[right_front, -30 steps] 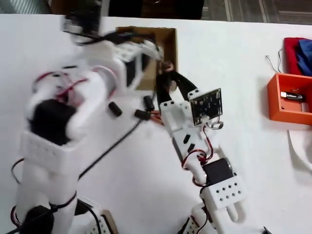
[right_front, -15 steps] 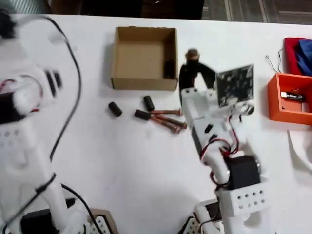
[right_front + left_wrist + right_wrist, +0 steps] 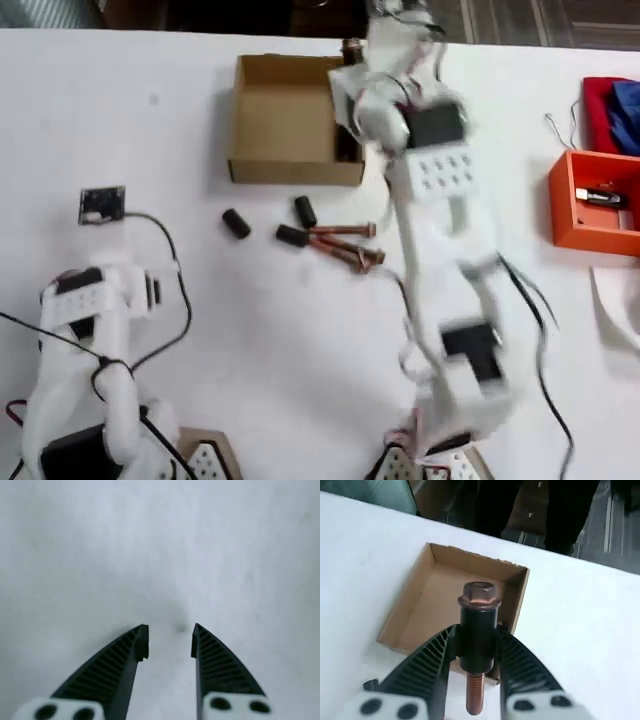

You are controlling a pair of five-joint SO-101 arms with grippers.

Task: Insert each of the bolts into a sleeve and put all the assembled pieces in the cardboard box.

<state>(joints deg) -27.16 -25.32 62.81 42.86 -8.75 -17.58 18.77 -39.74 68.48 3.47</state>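
Note:
My right gripper (image 3: 477, 642) is shut on a black sleeve (image 3: 478, 632) with a copper bolt (image 3: 478, 594) through it, held upright above the cardboard box (image 3: 430, 611). From above, that gripper (image 3: 352, 62) hangs over the box's (image 3: 285, 120) far right corner. A dark piece (image 3: 346, 141) lies inside the box by its right wall. Three loose black sleeves (image 3: 236, 223) and some copper bolts (image 3: 343, 243) lie on the table just in front of the box. My left gripper (image 3: 169, 641) is open over bare white table, and its arm (image 3: 88, 300) sits at the near left.
An orange tray (image 3: 592, 203) and a red cloth (image 3: 608, 108) sit at the right edge. Cables trail from both arm bases. Open white table lies to the left of the box and between the arms.
The right arm swung from beside the loose bolts out to the box's far right corner, carrying the sleeved bolt. The left arm pulled back from the box to the near left.

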